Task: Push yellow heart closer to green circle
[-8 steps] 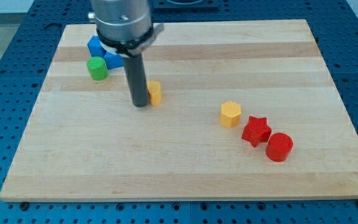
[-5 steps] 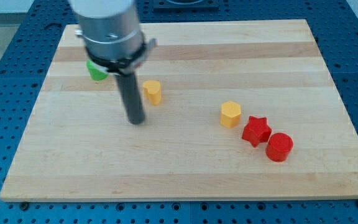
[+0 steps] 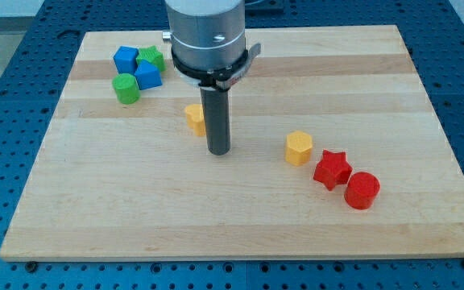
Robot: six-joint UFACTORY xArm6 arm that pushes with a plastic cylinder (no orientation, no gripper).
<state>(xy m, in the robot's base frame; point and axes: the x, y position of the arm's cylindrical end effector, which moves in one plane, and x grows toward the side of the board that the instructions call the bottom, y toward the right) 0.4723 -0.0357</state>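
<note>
The yellow heart (image 3: 194, 118) lies on the wooden board, left of centre. The green circle (image 3: 125, 88) stands up and to the left of it, near the board's top left. My tip (image 3: 218, 150) rests on the board just right of and slightly below the yellow heart, with the rod partly covering the heart's right edge.
Two blue blocks (image 3: 125, 58) (image 3: 147, 76) and a green block (image 3: 152, 56) cluster beside the green circle. A yellow hexagon (image 3: 298, 148), a red star (image 3: 332, 169) and a red circle (image 3: 362, 190) lie at the right. The board (image 3: 240, 225) is edged by blue pegboard.
My tip moved from the heart's left side down and around to its right side. The heart has barely shifted.
</note>
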